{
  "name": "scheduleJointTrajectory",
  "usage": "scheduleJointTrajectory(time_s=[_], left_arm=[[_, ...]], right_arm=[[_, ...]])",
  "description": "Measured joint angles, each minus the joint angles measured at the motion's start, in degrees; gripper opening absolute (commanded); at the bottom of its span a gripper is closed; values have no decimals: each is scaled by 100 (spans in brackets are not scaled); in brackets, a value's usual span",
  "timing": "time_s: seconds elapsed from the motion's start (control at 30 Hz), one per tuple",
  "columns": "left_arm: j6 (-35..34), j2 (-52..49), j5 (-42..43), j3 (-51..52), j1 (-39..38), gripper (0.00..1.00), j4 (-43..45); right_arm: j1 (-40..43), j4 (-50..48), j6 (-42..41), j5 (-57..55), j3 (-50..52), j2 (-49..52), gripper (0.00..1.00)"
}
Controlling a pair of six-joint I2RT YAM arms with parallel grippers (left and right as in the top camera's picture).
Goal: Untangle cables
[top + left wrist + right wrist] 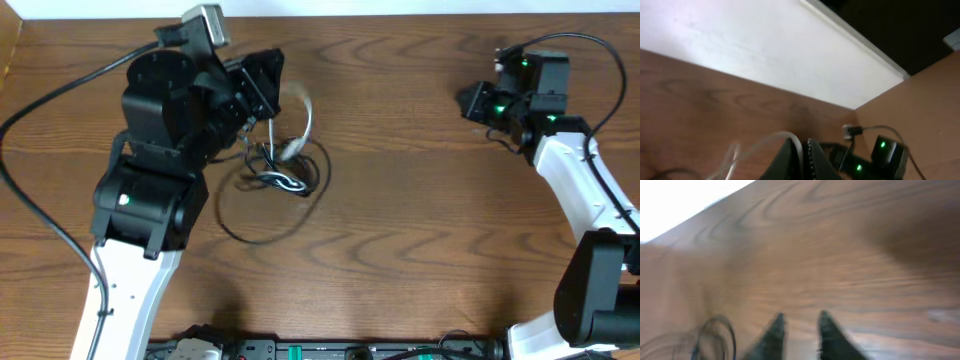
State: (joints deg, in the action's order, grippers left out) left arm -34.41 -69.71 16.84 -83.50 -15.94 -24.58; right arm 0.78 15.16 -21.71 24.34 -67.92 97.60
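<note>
The white cable [302, 120] arcs up from a knot with the black cable [262, 205], whose loop lies on the wood table left of centre. My left gripper [272, 100] is shut on the white cable and holds it above the table. In the left wrist view the white cable [760, 145] runs out from between the closed fingers [804, 145]. My right gripper [472, 100] is at the far right, apart from the cables, open and empty. In the right wrist view its fingers [799, 322] are spread, and the black cable [715, 335] shows blurred at the lower left.
Thick black arm wires run along the left side [40, 110] and over the right arm [590, 45]. The table's back edge [400, 12] meets a white wall. Equipment sits along the front edge [300, 350].
</note>
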Motion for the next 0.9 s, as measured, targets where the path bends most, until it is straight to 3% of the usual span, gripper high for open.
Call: scheduleJointTrajectory(time_s=[0.1,0.4,0.9], left_arm=[[-35,-114,0,0,7,8,391],[-400,-238,-264,2,7,7,1073],[-960,-299,-520,2,7,7,1493]], right_arm=[[-227,-50,46,345,0,0,45],[-887,-103,203,1141,0,0,63],[-2306,-743,988,1443,0,203,70]])
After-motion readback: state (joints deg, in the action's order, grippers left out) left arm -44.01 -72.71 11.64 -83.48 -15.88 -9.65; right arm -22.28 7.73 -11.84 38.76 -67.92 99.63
